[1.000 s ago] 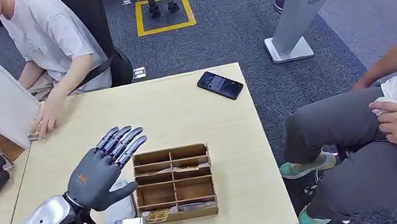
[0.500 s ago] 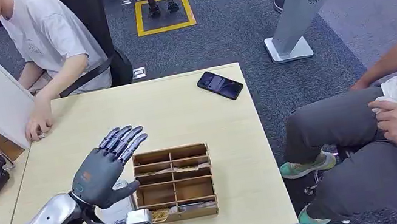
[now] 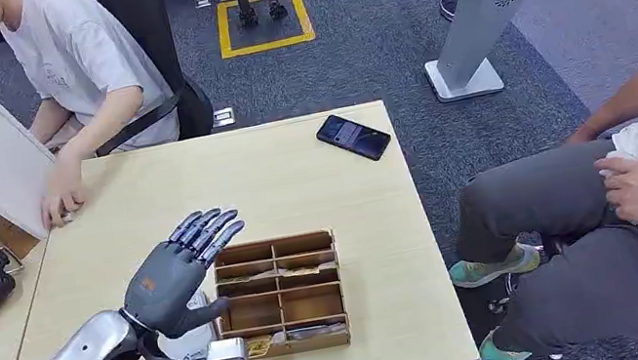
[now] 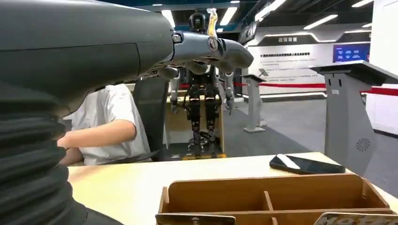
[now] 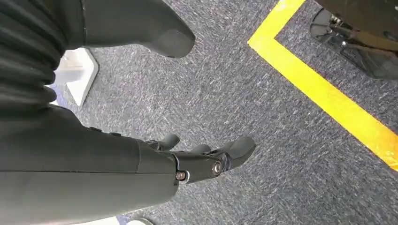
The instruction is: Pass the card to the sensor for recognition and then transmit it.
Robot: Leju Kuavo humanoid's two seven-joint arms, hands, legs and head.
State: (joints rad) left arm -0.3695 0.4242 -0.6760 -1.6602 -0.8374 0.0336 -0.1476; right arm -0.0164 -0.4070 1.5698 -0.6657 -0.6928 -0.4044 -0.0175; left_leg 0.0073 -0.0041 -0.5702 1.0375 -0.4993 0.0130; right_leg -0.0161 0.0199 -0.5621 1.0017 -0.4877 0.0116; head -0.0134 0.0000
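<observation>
Head view: my left hand (image 3: 176, 277) hangs over the bench (image 3: 293, 170), fingers spread and straight, pointing toward about 2 o'clock, holding nothing. It sits just at the 9 o'clock side of the tray (image 3: 282, 295), a brown box split into compartments. Cards (image 3: 284, 270) stand on edge in some of those compartments; the one I can make out best has its long axis running 3 to 9 o'clock, along the tray's width. At the tray's 7 o'clock corner another card (image 3: 253, 347) with a patterned face is near the front wall; I cannot tell which way it points. A white sensor (image 3: 187, 343) sits under my wrist, partly hidden by the arm. A black phone (image 3: 353, 136) lies at the bench's 1 o'clock corner, its long axis slanting from 10 to 4 o'clock. A person (image 3: 70, 55) sits at 11 o'clock with a hand on the bench edge; another person (image 3: 619, 216) sits at 3 o'clock.

In the left wrist view the fingers (image 4: 206, 47) reach out flat above the tray (image 4: 263, 199), well clear of it.

In the right wrist view my right hand (image 5: 197, 161) hangs over grey carpet (image 5: 263, 93), fingers loosely apart and empty.
</observation>
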